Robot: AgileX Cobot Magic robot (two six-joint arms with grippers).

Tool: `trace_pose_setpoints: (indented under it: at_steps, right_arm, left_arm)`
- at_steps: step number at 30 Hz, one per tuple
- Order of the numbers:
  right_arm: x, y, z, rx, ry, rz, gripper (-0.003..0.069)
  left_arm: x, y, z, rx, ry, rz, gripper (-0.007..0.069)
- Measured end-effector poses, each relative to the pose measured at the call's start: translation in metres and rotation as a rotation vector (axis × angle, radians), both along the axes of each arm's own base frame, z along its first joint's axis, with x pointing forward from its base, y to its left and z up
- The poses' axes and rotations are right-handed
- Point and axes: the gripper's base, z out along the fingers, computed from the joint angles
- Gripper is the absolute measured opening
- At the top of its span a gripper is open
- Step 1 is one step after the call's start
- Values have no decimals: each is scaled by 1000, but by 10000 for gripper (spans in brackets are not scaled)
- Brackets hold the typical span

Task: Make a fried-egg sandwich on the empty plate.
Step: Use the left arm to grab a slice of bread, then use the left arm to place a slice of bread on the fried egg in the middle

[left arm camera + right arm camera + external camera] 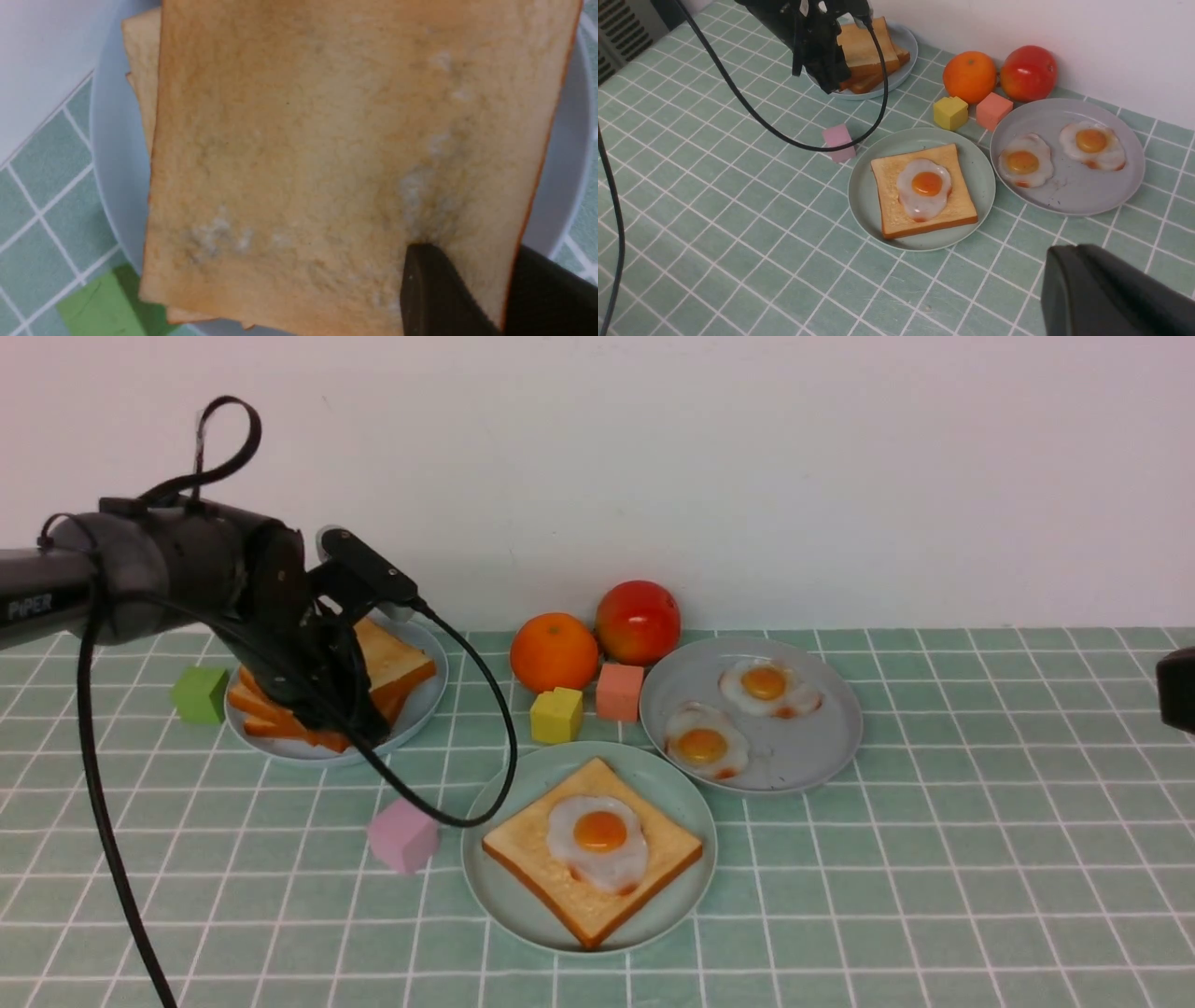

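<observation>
Sandwich half-built: toast slice (pixel 518 849), square, golden-brown with darker crust, lies flat on mint-green plate (pixel 495 905) at front centre of counter (pixel 934 896); white fried egg (pixel 597 840) with orange yolk sits exposed on top. Left gripper (pixel 341 714) straddles edge of top slice (pixel 299 163) stacked on light-blue plate (pixel 422 707); whether it pinches, cannot tell. Right gripper (pixel 1069 275) clenched. Counter cloth green-checked; wall (pixel 747 476) plain white.

Pink block (pixel 402 835) and cable (pixel 509 737) flank the mint plate (pixel 495 896) — near side open.
</observation>
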Motion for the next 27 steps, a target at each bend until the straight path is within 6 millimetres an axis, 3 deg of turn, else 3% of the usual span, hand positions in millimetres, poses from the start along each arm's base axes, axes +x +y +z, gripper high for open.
trace_pose_setpoints:
  at_steps: [6,7,10,12,13,15,16,18,21,27]
  right_arm:
    - [-1,0,0,2,4,2,23]
    - [-1,0,0,2,3,2,23]
    - [-4,-3,1,-3,-8,-2,24]
    - [-8,-6,2,-3,-16,-3,24]
    - [-16,-11,4,-1,-24,-2,27]
    - [-23,-16,4,-2,-23,-1,27]
    - [-25,-17,4,-2,-23,0,27]
    - [-36,-24,5,7,-13,-5,28]
    - [-46,-30,4,12,-7,-7,29]
    - [-57,-37,5,27,-8,-12,29]
  left_arm:
    - [-23,-10,64,-56,-106,-1,133]
    - [-24,-11,67,-58,-109,-2,133]
    - [-48,-39,96,-105,-124,-23,133]
    - [-63,-55,104,-132,-119,-37,133]
    - [-81,-79,106,-161,-97,-67,133]
    - [-103,-105,100,-169,-55,-111,132]
    - [-105,-108,99,-170,-49,-116,132]
    - [-133,-137,77,-152,20,-168,132]
    - [-159,-163,54,-108,56,-211,132]
    - [-172,-188,39,-77,-4,-233,132]
